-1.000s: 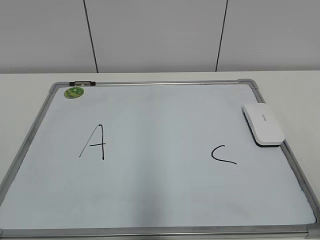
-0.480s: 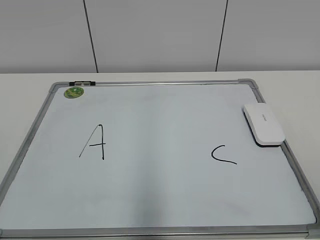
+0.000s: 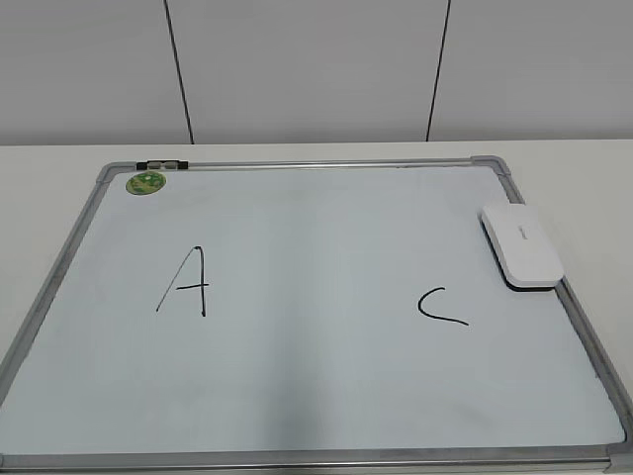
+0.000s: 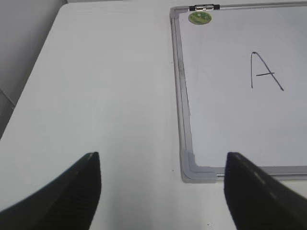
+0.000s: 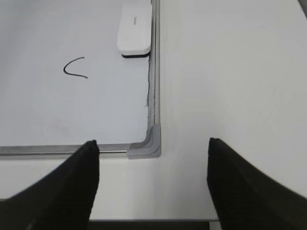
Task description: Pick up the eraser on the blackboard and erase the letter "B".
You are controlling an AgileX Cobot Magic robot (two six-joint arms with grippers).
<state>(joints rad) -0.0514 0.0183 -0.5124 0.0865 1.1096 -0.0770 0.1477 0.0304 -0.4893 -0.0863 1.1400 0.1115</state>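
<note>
On the far left corner of the whiteboard [image 3: 297, 396] sits a small green magnet [image 3: 146, 182], beside a little black and silver clip [image 3: 161, 164] on the far frame. Nearer, on the left half, stands a black "A" [image 3: 188, 282]; on the right half a black "C" [image 3: 441, 305]. Between them the pale glossy surface is bare; no "B" can be made out, though faint traces might escape these views. The eraser [image 3: 521, 246] lies at the right edge, far of the "C", overlapping the silver frame. It is a white rounded oblong on a thin black base, with a small grey mark on top. Its long axis runs near to far, slightly slanted. The left gripper [image 4: 163, 179] hovers off the near left corner, fingers wide apart and empty. The right gripper [image 5: 153, 167] hovers off the near right corner, also spread and empty.
</note>
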